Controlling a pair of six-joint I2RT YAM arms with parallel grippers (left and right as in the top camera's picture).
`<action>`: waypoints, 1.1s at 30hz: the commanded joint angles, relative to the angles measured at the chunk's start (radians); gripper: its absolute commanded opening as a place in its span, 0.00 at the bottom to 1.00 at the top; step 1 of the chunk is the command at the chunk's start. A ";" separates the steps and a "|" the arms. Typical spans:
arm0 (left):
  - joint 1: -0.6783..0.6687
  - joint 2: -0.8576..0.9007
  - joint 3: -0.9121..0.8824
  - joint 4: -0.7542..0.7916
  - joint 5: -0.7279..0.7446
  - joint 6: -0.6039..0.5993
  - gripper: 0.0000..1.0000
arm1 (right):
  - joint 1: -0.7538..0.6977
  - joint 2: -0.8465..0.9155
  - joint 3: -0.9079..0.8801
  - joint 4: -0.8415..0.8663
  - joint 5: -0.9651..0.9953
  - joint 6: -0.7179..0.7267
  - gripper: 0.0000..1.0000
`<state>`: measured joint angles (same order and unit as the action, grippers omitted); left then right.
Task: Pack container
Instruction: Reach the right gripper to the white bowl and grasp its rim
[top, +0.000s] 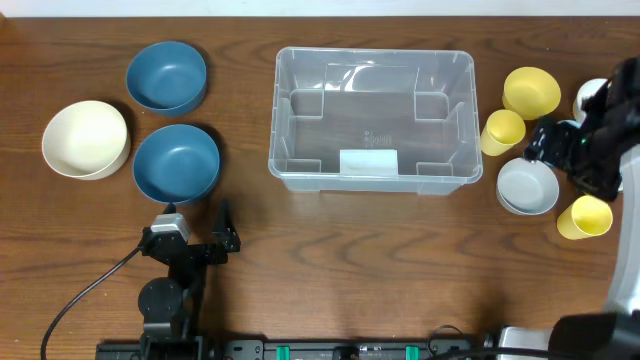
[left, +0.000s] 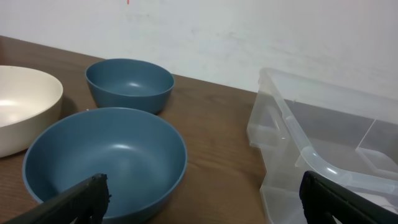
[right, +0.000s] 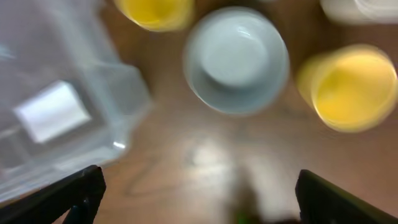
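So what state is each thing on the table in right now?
container: upright, lidless, empty.
two blue bowls: upright, empty.
cream bowl: upright, empty.
pale grey bowl: upright, empty.
three yellow cups: upright, empty.
left gripper: jaws open, empty.
right gripper: jaws open, empty.

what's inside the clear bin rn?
No items inside the container: only its bare base with a whitish label on it. From overhead, nothing covers the interior. What lies under the label cannot be seen.

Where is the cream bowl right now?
In the overhead view, the cream bowl sits at the far left, beside the rear blue bowl and the front blue bowl, well left of the container.
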<state>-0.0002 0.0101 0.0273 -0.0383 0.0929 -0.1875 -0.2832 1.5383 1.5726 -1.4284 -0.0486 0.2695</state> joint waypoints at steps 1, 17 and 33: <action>0.002 -0.006 -0.023 -0.025 0.000 -0.009 0.98 | -0.004 0.006 -0.027 -0.012 0.113 0.076 0.99; 0.002 -0.006 -0.023 -0.024 -0.001 -0.009 0.98 | -0.004 0.006 -0.476 0.382 0.097 0.109 0.98; 0.002 -0.006 -0.023 -0.024 -0.001 -0.009 0.98 | -0.004 0.006 -0.663 0.573 0.194 0.444 0.93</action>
<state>-0.0002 0.0101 0.0273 -0.0380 0.0929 -0.1875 -0.2832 1.5463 0.9318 -0.8719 0.0883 0.6109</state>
